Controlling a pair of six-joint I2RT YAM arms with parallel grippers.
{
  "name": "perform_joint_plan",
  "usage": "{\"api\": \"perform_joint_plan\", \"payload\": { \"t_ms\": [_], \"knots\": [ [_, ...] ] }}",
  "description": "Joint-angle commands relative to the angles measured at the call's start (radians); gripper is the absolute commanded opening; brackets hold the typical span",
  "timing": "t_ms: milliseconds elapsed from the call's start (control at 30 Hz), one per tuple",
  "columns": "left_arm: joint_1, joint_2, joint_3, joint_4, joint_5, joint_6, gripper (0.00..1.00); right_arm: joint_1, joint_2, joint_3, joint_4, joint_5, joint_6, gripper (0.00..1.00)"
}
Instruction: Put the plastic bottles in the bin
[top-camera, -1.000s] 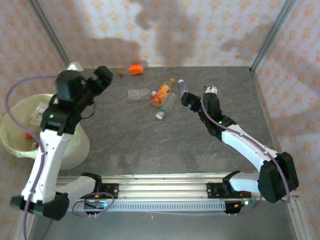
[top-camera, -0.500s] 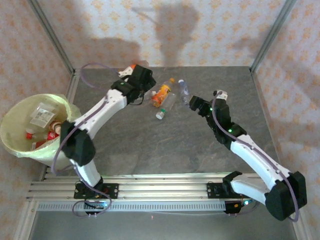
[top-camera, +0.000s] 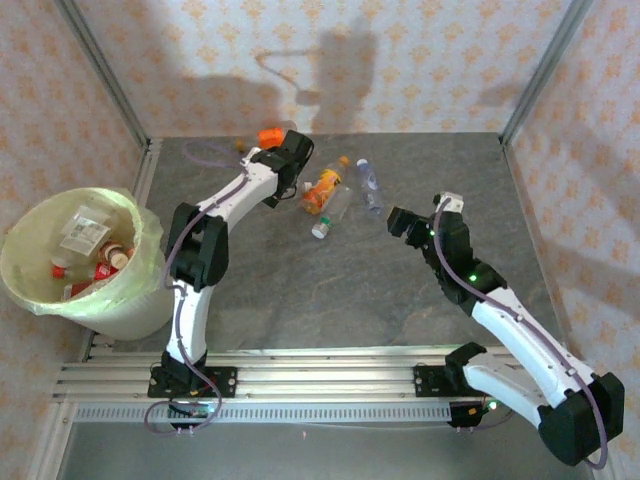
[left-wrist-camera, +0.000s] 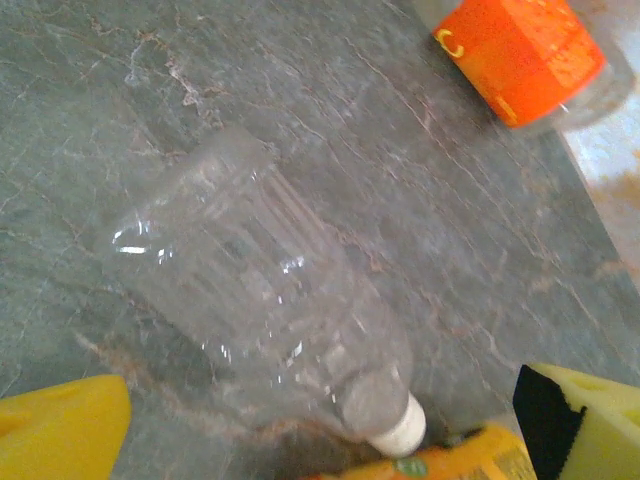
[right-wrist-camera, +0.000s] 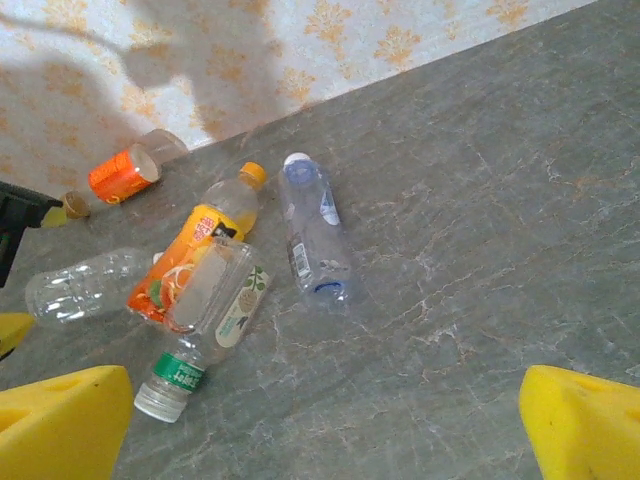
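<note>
The clear bottle (left-wrist-camera: 260, 300) lies on its side on the table (top-camera: 300, 290) near the back wall. The left gripper (left-wrist-camera: 320, 430), next to the bin (top-camera: 140, 300) a second ago, now hangs above the bottle, released and empty. The right gripper (top-camera: 397, 220), also spread wide and empty, has backed slightly away from the orange juice bottle (right-wrist-camera: 195, 262).

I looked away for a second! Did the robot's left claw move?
Yes. The left gripper has swung right, away from the bin that it was next to, and now hangs open over a clear bottle.
</note>
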Motion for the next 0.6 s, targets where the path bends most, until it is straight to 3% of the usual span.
{"api": "perform_joint_plan", "payload": {
  "t_ms": [0, 333, 567],
  "knots": [
    [0.016, 0.026, 0.061, -0.086, -0.08, -0.094, 1.0, -0.002, -0.02, -0.005, -0.029, 0.014, -0.035, 0.99],
    [0.045, 0.17, 0.18, -0.134, -0.048, -0.111, 1.0, -0.002, -0.005, -0.015, -0.006, 0.004, -0.05, 0.99],
    [0.059, 0.195, 0.11, -0.05, -0.073, -0.097, 0.95, -0.003, 0.037, -0.016, 0.037, -0.05, -0.073, 0.99]
  ]
}}
